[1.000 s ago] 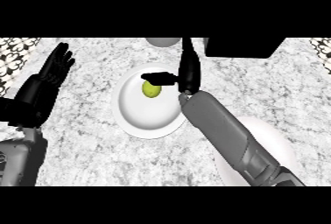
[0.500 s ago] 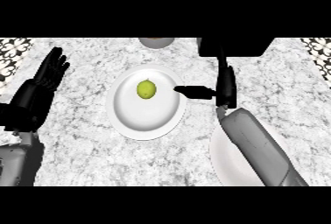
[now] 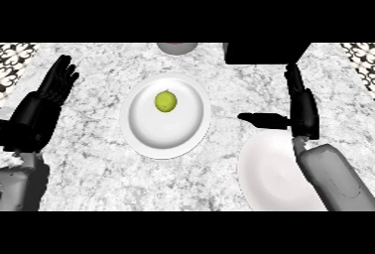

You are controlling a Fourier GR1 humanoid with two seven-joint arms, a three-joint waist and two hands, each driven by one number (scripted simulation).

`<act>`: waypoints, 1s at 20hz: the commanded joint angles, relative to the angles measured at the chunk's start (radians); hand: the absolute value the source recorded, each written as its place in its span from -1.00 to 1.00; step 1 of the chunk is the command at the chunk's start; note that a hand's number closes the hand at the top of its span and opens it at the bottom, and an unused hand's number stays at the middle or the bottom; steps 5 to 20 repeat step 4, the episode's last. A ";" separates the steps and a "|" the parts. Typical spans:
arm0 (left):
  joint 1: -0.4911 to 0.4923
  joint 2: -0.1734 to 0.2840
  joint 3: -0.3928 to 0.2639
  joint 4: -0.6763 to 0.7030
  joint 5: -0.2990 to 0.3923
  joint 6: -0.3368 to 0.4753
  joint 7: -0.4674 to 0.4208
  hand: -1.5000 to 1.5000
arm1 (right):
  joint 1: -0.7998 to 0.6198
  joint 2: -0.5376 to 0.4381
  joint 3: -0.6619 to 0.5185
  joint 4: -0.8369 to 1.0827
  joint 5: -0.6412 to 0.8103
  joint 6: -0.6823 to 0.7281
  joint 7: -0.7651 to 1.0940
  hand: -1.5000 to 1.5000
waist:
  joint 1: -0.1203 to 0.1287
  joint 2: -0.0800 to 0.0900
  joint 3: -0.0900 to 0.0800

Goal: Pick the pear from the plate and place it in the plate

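the pear lies on the upper half of the centre plate, with no hand on it. nearest, a second plate sits at lower right, partly under the right forearm. above it the right hand hangs released, fingers straight, thumb toward the centre plate, holding nothing. the left hand rests open at the left edge. the round pear could roll off on a sideways nudge, and the forearm could bump the second plate.

left robot hand open, right robot hand (open too)
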 commanded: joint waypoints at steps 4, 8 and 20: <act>-0.053 0.003 0.023 -0.011 0.026 -0.013 0.085 0.00 | 0.094 -0.048 -0.070 -0.105 0.080 0.041 0.010 -1.00 | 0.003 0.001 0.000; -0.053 0.003 0.023 -0.011 0.026 -0.013 0.085 0.00 | 0.094 -0.048 -0.070 -0.105 0.080 0.041 0.010 -1.00 | 0.003 0.001 0.000; -0.053 0.003 0.023 -0.011 0.026 -0.013 0.085 0.00 | 0.094 -0.048 -0.070 -0.105 0.080 0.041 0.010 -1.00 | 0.003 0.001 0.000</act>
